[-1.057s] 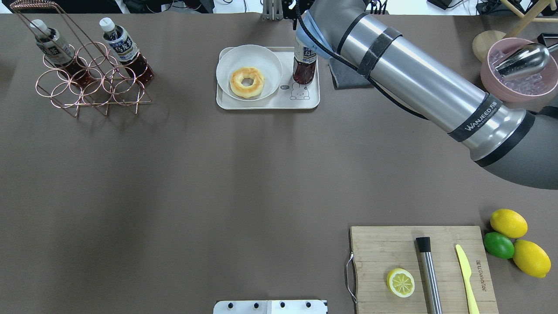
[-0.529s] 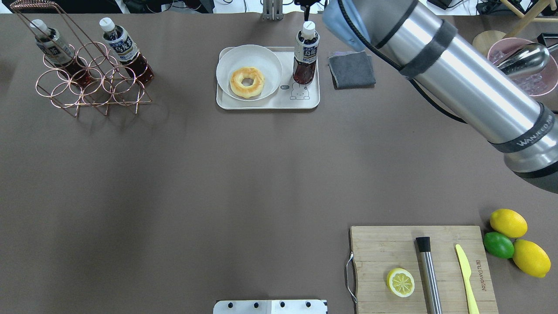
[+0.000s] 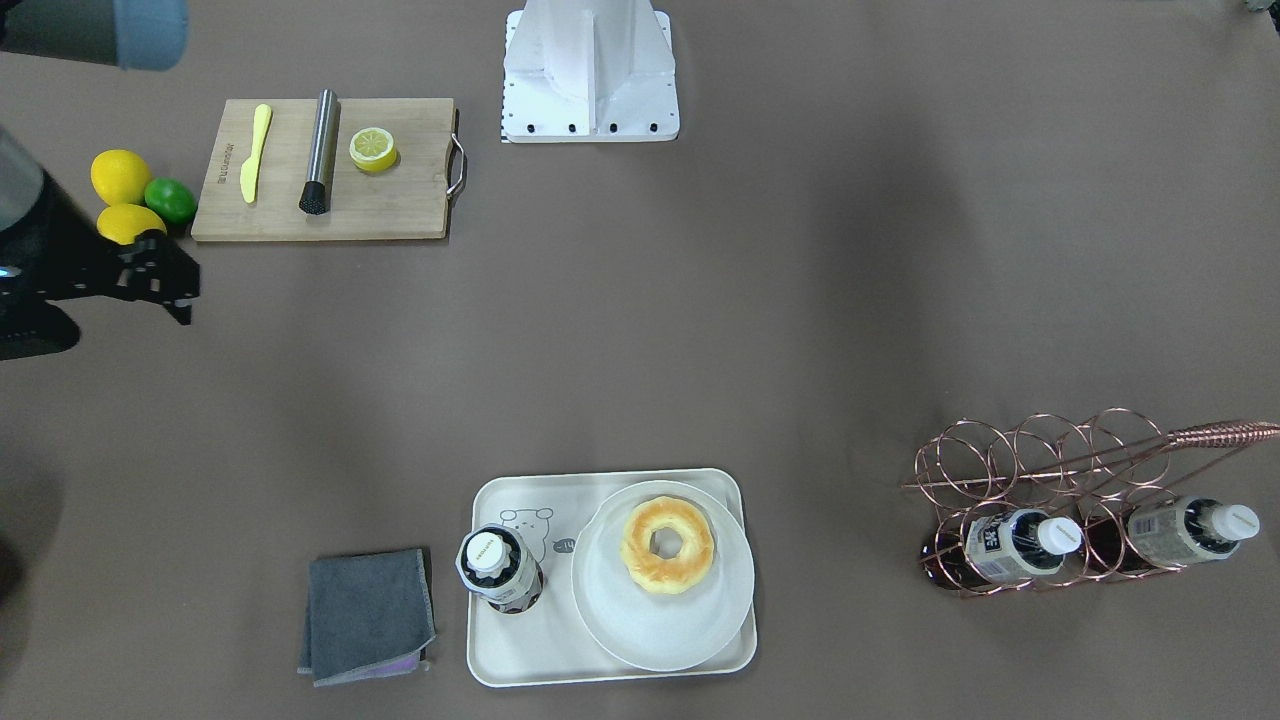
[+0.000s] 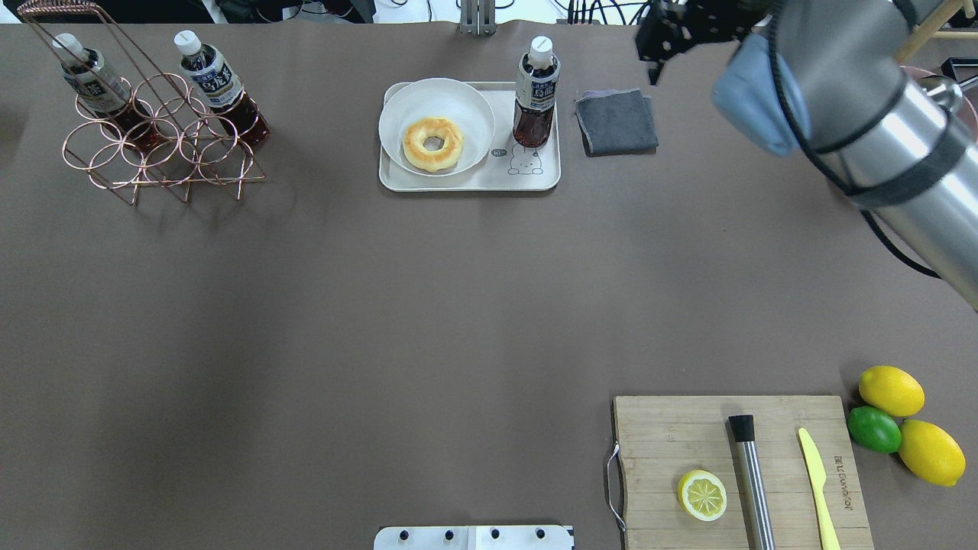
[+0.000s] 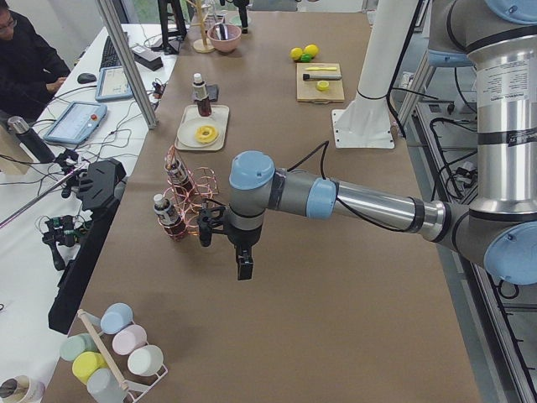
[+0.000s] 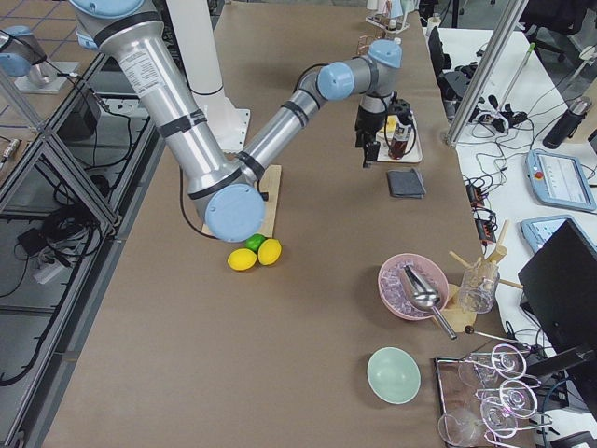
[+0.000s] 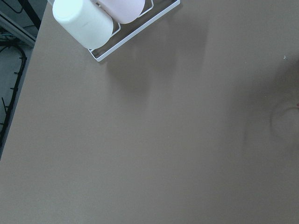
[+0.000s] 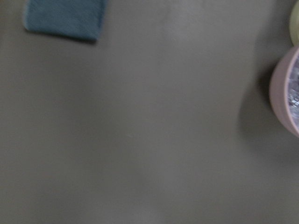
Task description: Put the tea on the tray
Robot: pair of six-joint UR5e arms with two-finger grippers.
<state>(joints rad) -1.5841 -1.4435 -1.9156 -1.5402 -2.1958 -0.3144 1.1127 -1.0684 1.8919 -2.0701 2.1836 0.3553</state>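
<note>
Your tea (image 4: 535,95) stands upright on the tray (image 4: 466,182), at its right end in the overhead view, just beside the round plate (image 4: 405,103) that carries the doughnut (image 4: 433,143). The front-facing view looks down on the white cap and sets the bottle next to the line-drawn bear (image 3: 527,522), which the overhead view shows in front of the bottle's foot.

Nothing holds the bottle. The right gripper (image 4: 655,57) shows in the overhead view as a dark shape near the far table edge, beyond the grey cloth (image 4: 616,121) and well apart from the tea. In the exterior right view it hangs fingers-down above the table. You cannot tell from any view whether its jaws are spread or pressed together (its own wrist camera is blurred and gives only tabletop, a corner of the cloth and the rim of a pink bowl (image 8: 287,93)).

Only the exterior left view shows the left gripper (image 5: 243,264), pointing down over the table near the copper wire rack (image 4: 164,164), where two more bottles (image 4: 218,84) sit. You cannot tell its jaw state. Its wrist camera adds pastel cups (image 7: 81,21) in a white wire holder at the top of that view.
</note>
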